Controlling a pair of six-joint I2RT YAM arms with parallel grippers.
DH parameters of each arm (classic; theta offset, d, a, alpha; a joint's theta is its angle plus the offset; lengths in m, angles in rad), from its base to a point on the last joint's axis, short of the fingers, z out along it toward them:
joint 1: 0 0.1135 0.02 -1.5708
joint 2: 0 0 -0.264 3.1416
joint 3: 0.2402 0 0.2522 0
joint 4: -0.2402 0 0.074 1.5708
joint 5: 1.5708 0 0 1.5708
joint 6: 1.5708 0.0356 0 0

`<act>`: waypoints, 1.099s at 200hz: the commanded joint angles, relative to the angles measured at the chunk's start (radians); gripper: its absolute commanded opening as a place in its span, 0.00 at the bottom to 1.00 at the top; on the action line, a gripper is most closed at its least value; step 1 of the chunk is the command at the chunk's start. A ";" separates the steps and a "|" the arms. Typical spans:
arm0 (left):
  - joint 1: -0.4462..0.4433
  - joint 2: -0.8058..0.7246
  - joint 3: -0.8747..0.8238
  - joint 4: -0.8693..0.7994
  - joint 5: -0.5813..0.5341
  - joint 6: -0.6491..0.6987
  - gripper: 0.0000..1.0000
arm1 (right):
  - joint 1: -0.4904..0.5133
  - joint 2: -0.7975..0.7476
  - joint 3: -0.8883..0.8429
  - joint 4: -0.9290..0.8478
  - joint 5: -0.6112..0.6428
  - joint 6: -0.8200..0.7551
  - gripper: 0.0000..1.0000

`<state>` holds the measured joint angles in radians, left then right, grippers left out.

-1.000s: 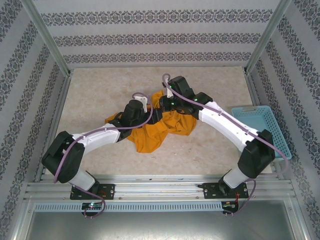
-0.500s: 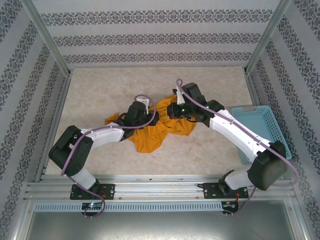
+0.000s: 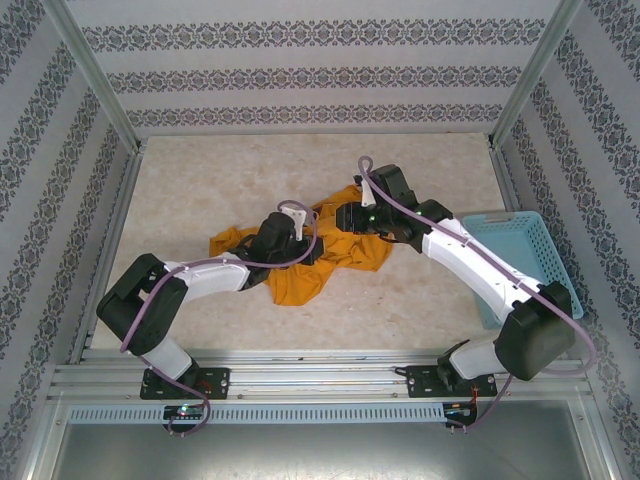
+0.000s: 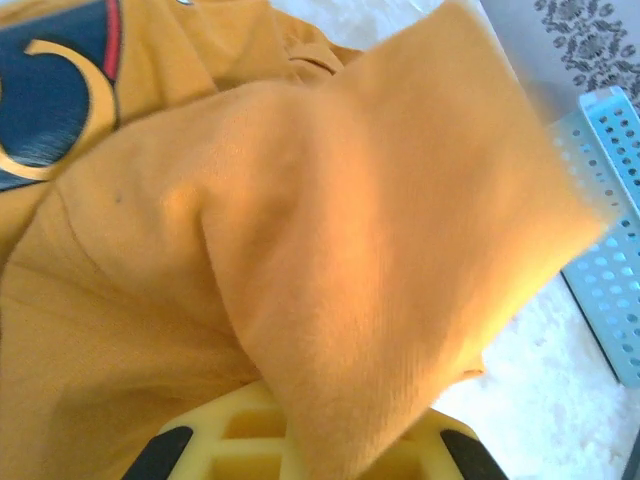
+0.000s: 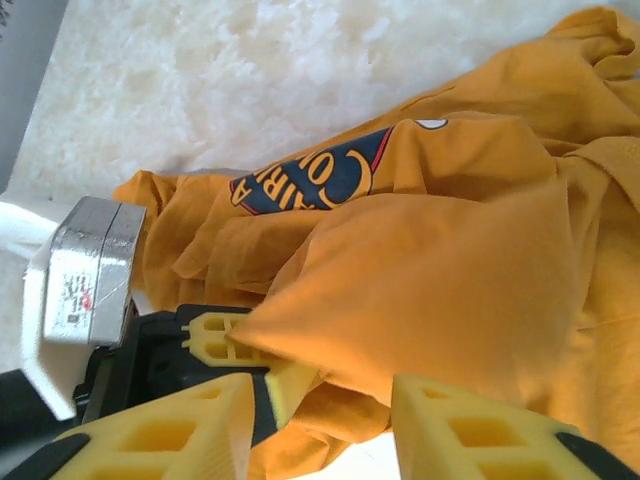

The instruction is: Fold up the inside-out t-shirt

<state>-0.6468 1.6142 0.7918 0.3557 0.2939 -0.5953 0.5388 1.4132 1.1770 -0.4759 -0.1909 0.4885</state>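
Orange cloth, the inside-out t-shirt [image 3: 300, 275], lies bunched in the middle of the tabletop [image 3: 200, 180], stretched left to right. The left end effector [image 4: 310, 440] pinches one fold tight (near the blue print [image 5: 310, 180]). The right end effector [image 5: 320, 395], fingers apart and holding nothing, sits just right of that fold.

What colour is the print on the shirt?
Print: navy, yellow letters, red edge; clearest in right wrist view.

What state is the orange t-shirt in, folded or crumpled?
Crumpled, not folded. The t-shirt lies in a bunched heap on the table, wrinkled all over, with one fold pinched by the left gripper.
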 commanded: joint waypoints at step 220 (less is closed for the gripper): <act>-0.028 0.033 0.000 0.034 0.083 0.041 0.00 | -0.069 0.167 -0.015 0.135 0.036 -0.022 0.04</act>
<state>-0.6575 1.6302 0.7910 0.3782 0.3595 -0.5827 0.4854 1.5730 1.1328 -0.3271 -0.1734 0.4980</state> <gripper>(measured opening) 0.050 0.059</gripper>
